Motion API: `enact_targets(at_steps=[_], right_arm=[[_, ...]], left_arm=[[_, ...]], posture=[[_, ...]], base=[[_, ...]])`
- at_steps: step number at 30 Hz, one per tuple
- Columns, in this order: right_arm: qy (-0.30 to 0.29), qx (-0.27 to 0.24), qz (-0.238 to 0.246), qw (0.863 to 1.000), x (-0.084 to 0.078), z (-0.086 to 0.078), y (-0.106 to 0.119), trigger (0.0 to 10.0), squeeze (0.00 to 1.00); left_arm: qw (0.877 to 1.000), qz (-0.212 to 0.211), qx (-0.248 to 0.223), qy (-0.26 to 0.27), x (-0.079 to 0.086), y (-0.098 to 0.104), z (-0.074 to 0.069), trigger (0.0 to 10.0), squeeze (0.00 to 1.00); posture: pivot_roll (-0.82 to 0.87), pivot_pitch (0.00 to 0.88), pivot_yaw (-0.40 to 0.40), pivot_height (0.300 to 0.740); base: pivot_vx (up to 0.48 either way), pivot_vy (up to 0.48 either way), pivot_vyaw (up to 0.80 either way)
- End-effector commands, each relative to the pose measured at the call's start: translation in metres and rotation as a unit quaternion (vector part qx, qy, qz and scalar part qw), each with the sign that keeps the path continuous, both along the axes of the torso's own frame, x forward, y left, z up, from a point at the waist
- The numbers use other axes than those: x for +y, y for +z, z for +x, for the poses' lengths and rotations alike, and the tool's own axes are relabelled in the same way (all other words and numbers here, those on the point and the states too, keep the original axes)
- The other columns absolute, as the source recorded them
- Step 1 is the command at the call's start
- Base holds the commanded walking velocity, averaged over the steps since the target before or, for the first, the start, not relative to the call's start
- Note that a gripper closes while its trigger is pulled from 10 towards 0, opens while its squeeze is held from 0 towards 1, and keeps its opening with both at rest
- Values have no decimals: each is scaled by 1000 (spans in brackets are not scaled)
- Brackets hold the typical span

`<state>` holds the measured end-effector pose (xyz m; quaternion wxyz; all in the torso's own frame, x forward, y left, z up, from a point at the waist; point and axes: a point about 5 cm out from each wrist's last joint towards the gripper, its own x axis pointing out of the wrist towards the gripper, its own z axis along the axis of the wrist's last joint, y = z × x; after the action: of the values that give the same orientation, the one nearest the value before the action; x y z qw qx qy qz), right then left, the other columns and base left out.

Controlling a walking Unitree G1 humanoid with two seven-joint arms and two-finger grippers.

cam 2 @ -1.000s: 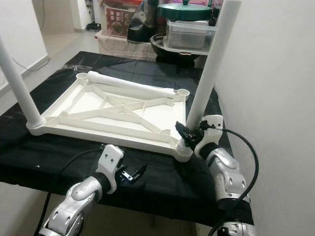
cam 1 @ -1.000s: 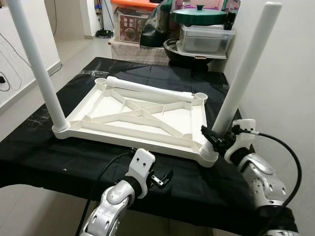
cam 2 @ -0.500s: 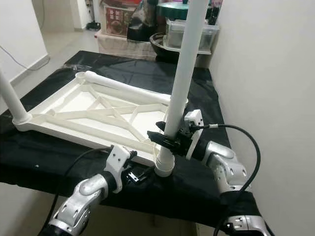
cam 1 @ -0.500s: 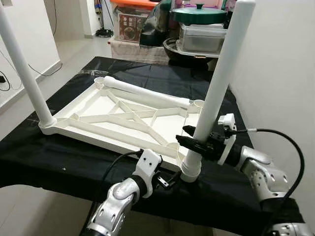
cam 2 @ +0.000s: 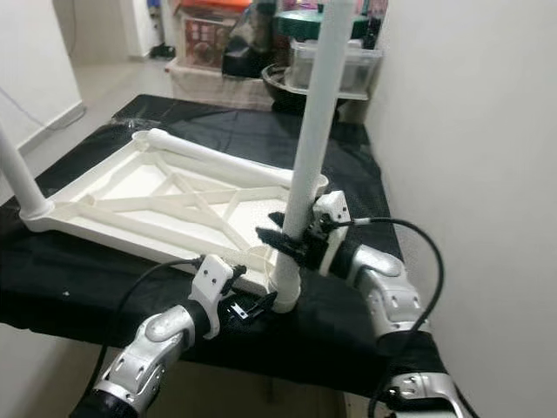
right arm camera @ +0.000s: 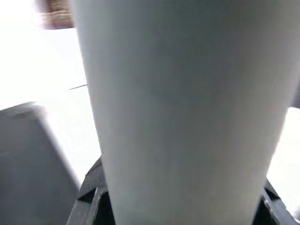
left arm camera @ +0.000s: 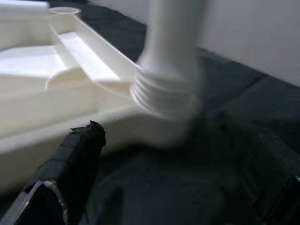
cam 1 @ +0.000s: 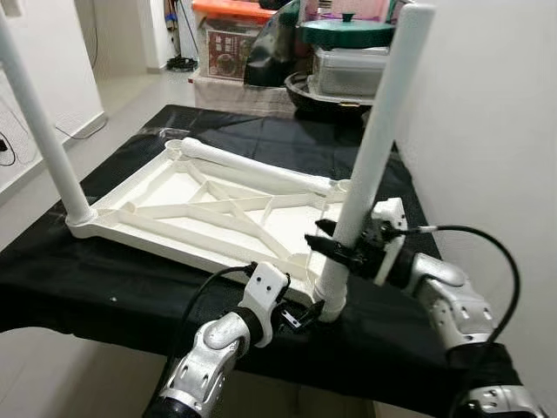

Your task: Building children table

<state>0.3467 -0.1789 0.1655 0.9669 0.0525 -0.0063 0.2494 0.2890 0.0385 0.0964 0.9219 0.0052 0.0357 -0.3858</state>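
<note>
A white children's table top (cam 1: 171, 237) lies upside down on a black-covered table (cam 1: 78, 283). One white leg (cam 1: 42, 131) stands upright in its near left corner. A second leg (cam 1: 372, 157) stands in the near right corner, and my right gripper (cam 1: 336, 249) is shut on it low down. The right wrist view looks straight at that leg (right arm camera: 183, 93), with a black finger either side. My left gripper (cam 1: 302, 315) is open just in front of this leg's threaded base (left arm camera: 164, 98). A third leg (cam 1: 257, 171) lies loose along the far rim.
A white wall (cam 1: 487, 131) runs close along the table's right side. Behind the table stand a green-lidded pot (cam 1: 348, 30), a clear storage box (cam 1: 352, 74) and other household clutter. The black cloth's front edge is just below my arms.
The table top has slid and swung left, and the right leg has come more upright with my right gripper on it. The leg's base has moved in to my left gripper.
</note>
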Motion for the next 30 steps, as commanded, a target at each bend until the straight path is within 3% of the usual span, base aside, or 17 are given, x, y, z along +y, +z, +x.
enact_targets(at_steps=[1,3,5,6,9,11,12,15,20,21,22,23,24,25,28,29,30], right_arm=[[-171,51,15,984,-33,1,-18,0,0],[-210,54,17,976,-37,1,-19,0,0],[-329,69,21,942,-46,-2,-20,0,0],[-329,69,21,942,-46,-2,-20,0,0],[-467,76,36,880,-42,-12,-20,0,0],[-483,76,39,872,-40,-14,-20,0,0],[-525,75,46,846,-35,-17,-19,0,0],[-559,75,51,824,-29,-16,-19,0,0],[-568,71,59,818,-21,-12,-16,0,0],[-561,63,58,823,-21,-11,-15,10000,0],[-552,53,55,830,-21,-10,-14,10000,0],[-542,42,48,838,-22,-9,-12,10000,290],[-542,42,48,838,-22,-9,-12,10000,290],[-523,25,45,851,-22,-8,-11,10000,1000],[-488,7,38,872,-21,-7,-10,10000,1000],[-467,-3,8,884,-22,-6,-11,10000,306],[-467,-3,8,884,-22,-6,-11,10000,306]], left_arm=[[1000,1,1,4,3,-2,2,10000,0],[1000,1,0,4,3,-2,3,10000,0],[1000,-1,-2,7,2,0,7,10000,0],[1000,-1,-2,7,2,0,7,10000,0],[1000,-1,-8,9,0,3,11,10000,0],[1000,-2,-9,9,-1,3,12,10000,0],[1000,1,-9,8,-2,3,13,10000,0],[1000,4,-11,6,-4,3,14,10000,0],[1000,4,-21,8,-4,4,14,10000,0],[1000,5,-25,7,-5,5,14,10000,0],[1000,5,-27,7,-5,5,13,10000,0],[1000,4,-30,6,-5,5,13,10000,0],[1000,4,-30,6,-5,5,13,10000,0],[999,2,-33,7,-5,6,13,10000,0],[999,-2,-35,8,-4,7,14,10000,0],[999,-2,-35,9,-4,7,14,10000,0],[999,-2,-35,9,-4,7,14,10000,0]], posture=[[112,0,-60,740],[112,0,-60,740],[100,0,-51,740],[100,0,-51,740],[91,0,-47,740],[91,0,-47,740],[88,0,-55,740],[94,0,-57,740],[96,0,-59,740],[85,0,-57,740],[85,0,-57,740],[74,0,-55,740],[74,0,-55,740],[63,0,-51,740],[59,0,-44,740],[55,0,-43,740],[55,0,-43,740]], base=[[0,0,0],[0,0,0],[0,0,0],[0,0,0],[0,0,0],[0,0,0],[0,0,0],[0,0,0],[0,0,0],[0,0,0],[0,0,0],[0,0,0],[0,0,0],[0,0,0],[0,0,0],[0,0,0],[0,0,0]])
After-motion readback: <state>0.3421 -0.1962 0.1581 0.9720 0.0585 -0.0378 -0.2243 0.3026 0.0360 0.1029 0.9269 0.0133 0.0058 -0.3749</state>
